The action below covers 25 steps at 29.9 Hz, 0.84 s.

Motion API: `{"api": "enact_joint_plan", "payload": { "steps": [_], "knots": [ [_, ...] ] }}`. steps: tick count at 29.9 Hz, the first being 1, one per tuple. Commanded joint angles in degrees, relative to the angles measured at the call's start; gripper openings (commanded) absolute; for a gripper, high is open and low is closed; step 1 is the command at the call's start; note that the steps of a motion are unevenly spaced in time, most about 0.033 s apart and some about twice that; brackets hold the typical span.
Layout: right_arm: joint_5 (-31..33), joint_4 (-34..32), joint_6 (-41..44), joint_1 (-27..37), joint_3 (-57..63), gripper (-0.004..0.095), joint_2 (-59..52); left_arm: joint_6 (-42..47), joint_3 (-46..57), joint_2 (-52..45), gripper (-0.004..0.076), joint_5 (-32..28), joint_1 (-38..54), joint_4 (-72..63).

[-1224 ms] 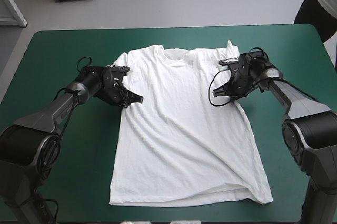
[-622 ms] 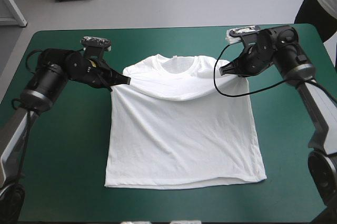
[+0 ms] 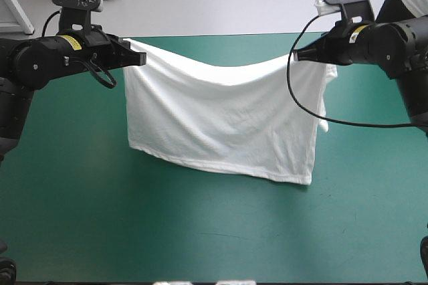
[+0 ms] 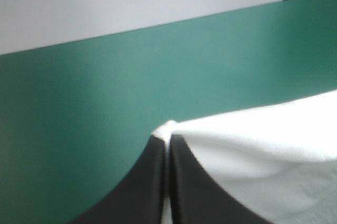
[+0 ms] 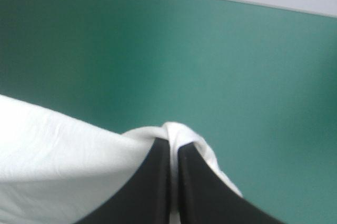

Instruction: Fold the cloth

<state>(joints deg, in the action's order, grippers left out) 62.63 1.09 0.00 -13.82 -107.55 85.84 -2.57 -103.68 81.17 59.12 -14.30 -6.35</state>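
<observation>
The T-shirt (image 3: 221, 118) hangs as a sheet above the desk (image 3: 200, 238), across the centre of the high view, stretched between both arms. The left fingers (image 3: 137, 58), at the upper left of the frame, are all but closed and pinch one top corner of the fabric. The right fingers (image 3: 301, 55), at the upper right, are likewise all but closed on the opposite corner. Each wrist view confirms this: a thin white fold shows between the black fingers at their tips. The top edge sags in the middle. The lower hem slants down toward the frame's lower right; whether it touches the teal-green cover cannot be told. A sleeve hangs loose below the right fingers. Handling: the fabric appears light, soft and limp, with no stiffness of its own, so it will likely drape, swing and crease wherever unsupported. Hold it at paired corners or shoulder seams, with even tension between the arms, to keep edges aligned for folding. No container is in view.
</observation>
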Motion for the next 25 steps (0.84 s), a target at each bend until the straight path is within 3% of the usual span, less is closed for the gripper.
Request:
{"api": "enact_joint_plan", "payload": {
  "steps": [1,8,10,16,19,25],
  "knots": [
    [-7.4,-0.6,0.4,0.3,-7.1,-0.0013,0.8,0.4,-2.4,-1.5,-0.0010,-9.6,-0.4,-0.8],
    [-12.2,-0.5,1.0,3.6,-21.2,-0.0014,10.9,0.2,-8.9,5.6,-0.0010,-24.1,-0.2,0.6],
    [-13.5,0.0,1.0,4.7,-25.9,-0.0014,14.4,0.2,-12.5,8.8,-0.0010,-25.5,0.3,0.1],
    [-12.7,8.8,-1.9,8.4,-36.5,-0.0014,22.9,0.0,-26.0,20.1,-0.0010,-21.2,3.1,-4.2],
    [-9.9,10.5,-3.4,9.1,-36.1,-0.0014,23.5,-0.2,-26.3,20.9,-0.0010,-19.0,3.6,-5.3],
    [-5.3,13.0,-4.1,10.1,-28.2,-0.0014,22.0,-1.3,-20.0,20.0,-0.0010,-6.4,3.6,-8.7]
  ]
}}
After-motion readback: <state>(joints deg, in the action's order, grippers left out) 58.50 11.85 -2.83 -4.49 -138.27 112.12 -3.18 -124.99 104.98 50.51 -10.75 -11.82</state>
